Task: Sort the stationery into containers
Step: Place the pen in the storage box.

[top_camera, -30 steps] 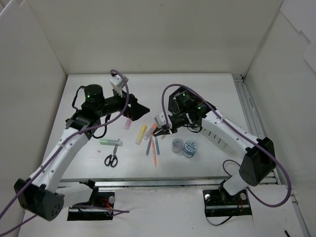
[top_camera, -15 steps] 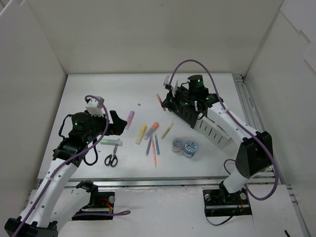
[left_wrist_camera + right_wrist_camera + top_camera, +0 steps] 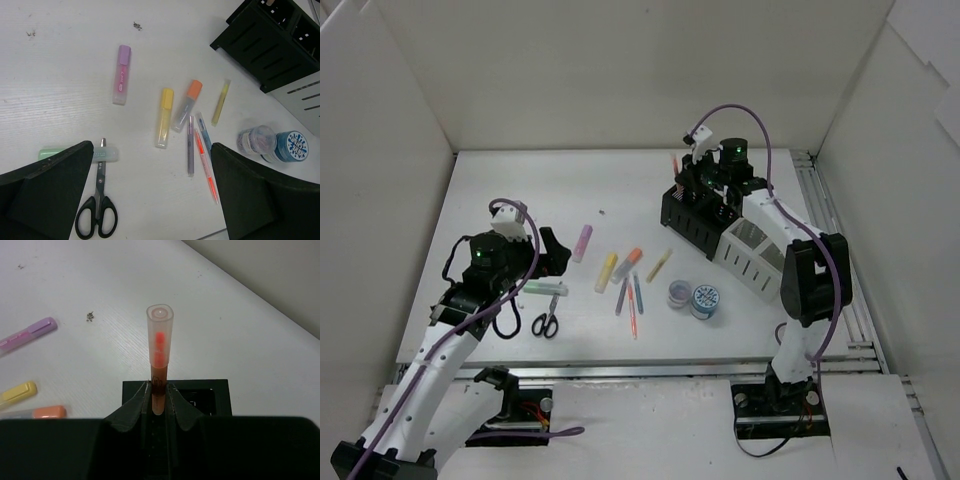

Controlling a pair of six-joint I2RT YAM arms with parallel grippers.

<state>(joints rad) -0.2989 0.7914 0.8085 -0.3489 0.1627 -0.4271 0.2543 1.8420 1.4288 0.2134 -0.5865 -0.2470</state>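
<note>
Red pen [image 3: 159, 355], clear-capped, stands upright, pinched by the right gripper [image 3: 159, 392] just above the black organizer [image 3: 200, 395] at the far right, not yet dropped in. Most of the sorting remains: the highlighters [image 3: 164, 117], thin pens [image 3: 191, 150], scissors [image 3: 97, 210] and small jars [image 3: 256, 140] lie loose mid-table. The left gripper [image 3: 548, 252] hangs wide open over them. Print on the pink highlighter [image 3: 120, 74] is too small to read.

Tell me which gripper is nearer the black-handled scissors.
Left. The left gripper hangs open close by, just past the scissors; the right gripper is far off over the black organizer, shut on a red pen.
</note>
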